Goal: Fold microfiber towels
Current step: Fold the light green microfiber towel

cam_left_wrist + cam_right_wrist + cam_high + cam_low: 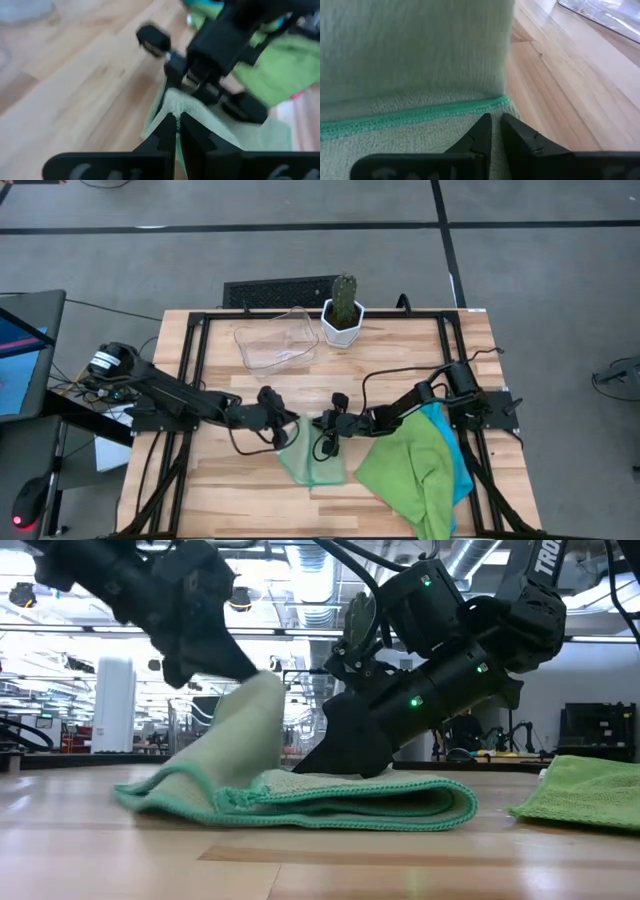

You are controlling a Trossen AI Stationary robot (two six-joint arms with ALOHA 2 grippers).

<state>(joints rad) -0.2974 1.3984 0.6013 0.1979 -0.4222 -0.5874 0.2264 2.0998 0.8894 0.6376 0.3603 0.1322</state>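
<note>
A pale green microfiber towel lies folded on the wooden table, its rounded fold showing in the low view. My left gripper is shut on one end of the towel and holds it raised. My right gripper sits low on the towel's flat part, just beside the left one, its fingers almost together. A bright green towel lies heaped over a cyan one near the table's right edge. My left gripper pinches a bunched corner of the pale green towel between its two fingertips, coming in slanting down from the table's left. That end stands up off the table in a slack slope, while the remainder of the towel lies flat. My right gripper has its fingertips on the towel's upper layer, just short of a green hem, slanting down from the table's right. A narrow gap shows between the tips; how much cloth is in it, I cannot tell. The towel there lies flat on the table.
A clear plastic tray and a white pot with a cactus stand at the far edge. Bare wood lies at the near left of the table. The heap of green and cyan towels fills the near right corner.
</note>
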